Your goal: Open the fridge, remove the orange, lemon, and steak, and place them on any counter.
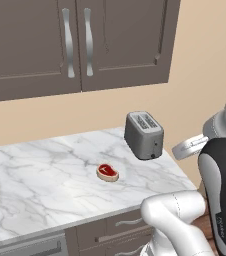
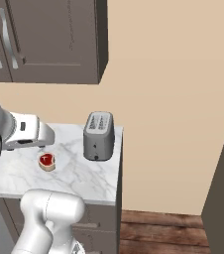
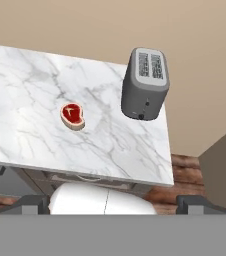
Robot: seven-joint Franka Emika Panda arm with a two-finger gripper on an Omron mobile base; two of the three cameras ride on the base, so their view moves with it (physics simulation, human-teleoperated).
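— Where is the steak (image 1: 107, 172)?
— At the frame's centre, flat on the worktop (image 1: 40, 175), left of the toaster (image 1: 144, 135), apart.
— And the pincer?
— Released, holding nothing.

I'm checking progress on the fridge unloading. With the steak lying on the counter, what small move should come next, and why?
Probably turn away toward the fridge for the next fruit. The steak lies flat on the counter, left of the toaster, and the gripper is open, apart from it and empty. No orange or lemon lies on this stretch.
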